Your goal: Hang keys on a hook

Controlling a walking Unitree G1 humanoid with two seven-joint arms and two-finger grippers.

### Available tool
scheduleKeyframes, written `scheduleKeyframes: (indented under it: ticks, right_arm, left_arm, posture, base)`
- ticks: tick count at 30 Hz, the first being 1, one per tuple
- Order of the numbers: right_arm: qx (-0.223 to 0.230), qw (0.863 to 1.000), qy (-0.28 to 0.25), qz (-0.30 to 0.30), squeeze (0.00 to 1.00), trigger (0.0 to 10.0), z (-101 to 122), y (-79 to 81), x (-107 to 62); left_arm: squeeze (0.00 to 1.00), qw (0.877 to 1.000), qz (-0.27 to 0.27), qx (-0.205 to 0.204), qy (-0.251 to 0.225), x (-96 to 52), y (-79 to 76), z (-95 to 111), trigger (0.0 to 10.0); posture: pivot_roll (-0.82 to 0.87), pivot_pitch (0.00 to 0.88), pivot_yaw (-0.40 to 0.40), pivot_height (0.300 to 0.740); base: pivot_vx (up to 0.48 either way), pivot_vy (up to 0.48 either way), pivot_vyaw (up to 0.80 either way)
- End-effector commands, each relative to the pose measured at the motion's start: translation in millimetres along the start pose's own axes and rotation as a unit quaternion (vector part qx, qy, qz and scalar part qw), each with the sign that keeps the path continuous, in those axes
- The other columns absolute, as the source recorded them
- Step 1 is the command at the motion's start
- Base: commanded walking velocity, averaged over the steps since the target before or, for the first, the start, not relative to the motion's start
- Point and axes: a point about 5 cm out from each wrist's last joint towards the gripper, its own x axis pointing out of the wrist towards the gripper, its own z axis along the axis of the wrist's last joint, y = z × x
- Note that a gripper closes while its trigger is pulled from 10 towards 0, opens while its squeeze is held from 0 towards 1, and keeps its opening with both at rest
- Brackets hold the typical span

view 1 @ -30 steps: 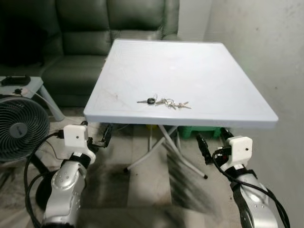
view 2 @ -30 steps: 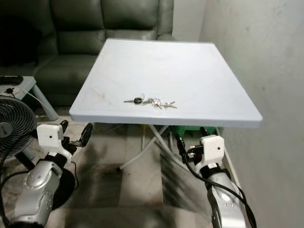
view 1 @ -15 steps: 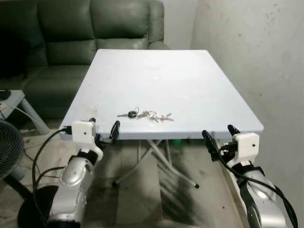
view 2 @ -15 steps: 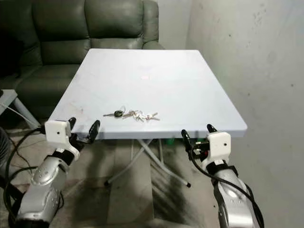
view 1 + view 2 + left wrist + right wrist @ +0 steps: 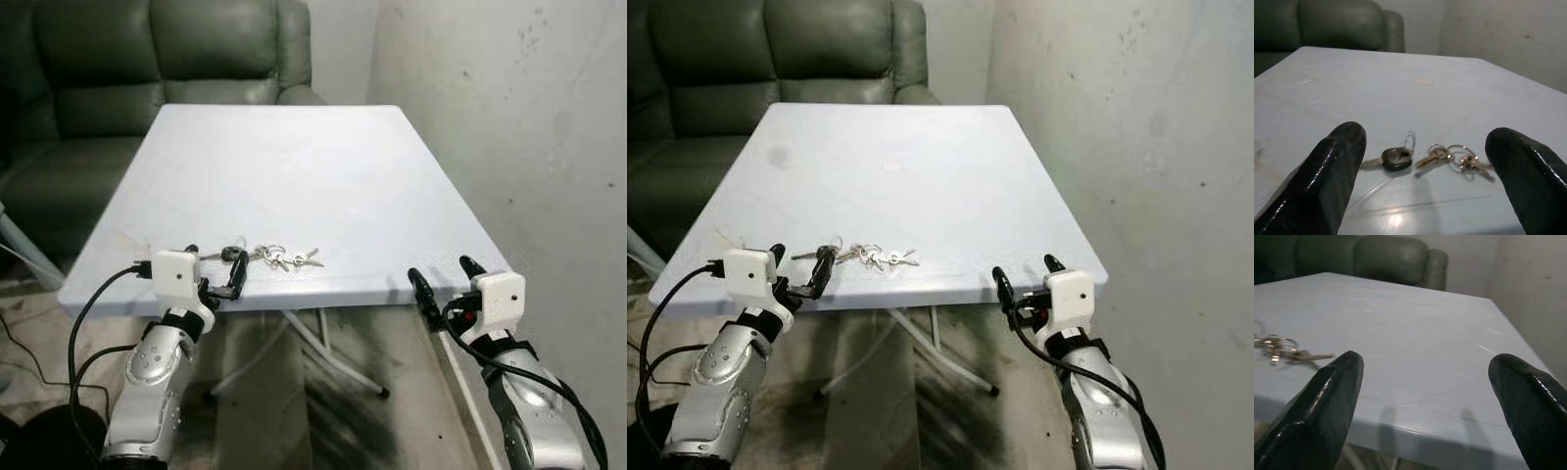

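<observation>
1. The keys [image 5: 266,258] lay flat on the white table [image 5: 294,157] near its front edge, at about 7 o'clock from the table's middle, a dark-headed key at one end and small silver keys fanned from the rings at the other.
2. The left gripper [image 5: 214,270] sat at the table's front edge, just beside the dark-headed key, its fingers spread wide and holding nothing; in the left wrist view the bunch lay between the two fingertips [image 5: 1337,161], so it looked lined up for a pick.
3. The right gripper [image 5: 443,278] hovered at the table's front corner, at about 3 o'clock from the keys and well apart from them, jaws wide open and empty, probably held clear.
4. A dark green sofa [image 5: 157,59] stood behind the table; I could make out no hook.
</observation>
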Motion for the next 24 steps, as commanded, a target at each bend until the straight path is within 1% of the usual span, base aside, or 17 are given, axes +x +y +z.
scheduleKeyframes:
  ticks: [1, 10, 24]
  right_arm:
    - [0.0, 1.0, -0.007, 0.006, 0.0, 10.0, 3.4, 3.7, 2.3]
    - [0.004, 1.0, -0.006, 0.012, 0.0, 10.0, 2.6, 6.6, 1.0]
    - [0.006, 1.0, -0.006, 0.014, 0.0, 10.0, 2.9, 7.6, 0.7]
  left_arm:
    - [0.0, 1.0, 0.011, 0.006, 0.002, -1.8, 6.3, 1.7, 10.0]
    - [0.0, 1.0, 0.013, 0.006, 0.004, -2.8, 7.5, 1.7, 10.0]
    - [0.0, 1.0, 0.013, 0.005, 0.002, -3.0, 6.9, 2.4, 10.0]
  posture:
    - [0.01, 0.0, -0.001, 0.74]
    - [0.01, 0.0, -0.004, 0.74]
    - [0.01, 0.0, -0.006, 0.74]
  base:
    - [0.0, 0.349, 0.0]
    - [0.0, 0.379, 0.0]
    - [0.0, 0.434, 0.0]
